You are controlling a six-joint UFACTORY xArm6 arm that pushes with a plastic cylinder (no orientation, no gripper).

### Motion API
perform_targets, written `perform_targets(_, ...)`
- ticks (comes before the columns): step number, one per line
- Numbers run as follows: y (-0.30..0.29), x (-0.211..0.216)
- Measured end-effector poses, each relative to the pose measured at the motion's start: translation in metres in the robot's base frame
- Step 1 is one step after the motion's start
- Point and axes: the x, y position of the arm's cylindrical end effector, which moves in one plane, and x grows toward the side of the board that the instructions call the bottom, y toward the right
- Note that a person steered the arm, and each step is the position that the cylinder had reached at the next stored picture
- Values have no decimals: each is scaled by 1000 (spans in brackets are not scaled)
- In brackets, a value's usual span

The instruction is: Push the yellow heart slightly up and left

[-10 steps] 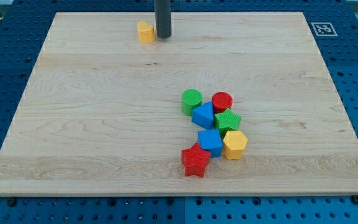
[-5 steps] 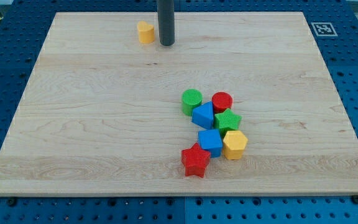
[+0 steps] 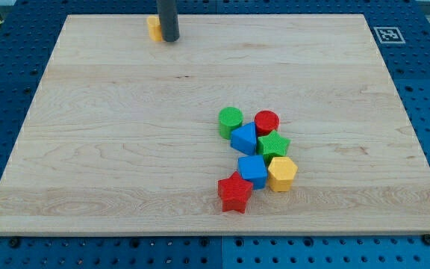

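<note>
The yellow heart (image 3: 153,28) lies near the board's top edge, left of centre, partly hidden behind the dark rod. My tip (image 3: 169,39) touches the heart's right side. The rest of the blocks sit in a cluster well below and to the right: a green cylinder (image 3: 230,120), a red cylinder (image 3: 266,122), a blue triangle (image 3: 244,139), a green star (image 3: 273,145), a blue cube (image 3: 252,170), a yellow hexagon (image 3: 281,173) and a red star (image 3: 234,193).
The wooden board (image 3: 125,149) lies on a blue perforated table. A black-and-white marker (image 3: 388,34) sits at the board's top right corner.
My tip has moved left and up, and the yellow heart has slid up and left with it, closer to the board's top edge.
</note>
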Motion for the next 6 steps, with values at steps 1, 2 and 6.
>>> perform_targets(1,-9,-14)
perform_targets(2,-9,-22)
perform_targets(6,-19,-57)
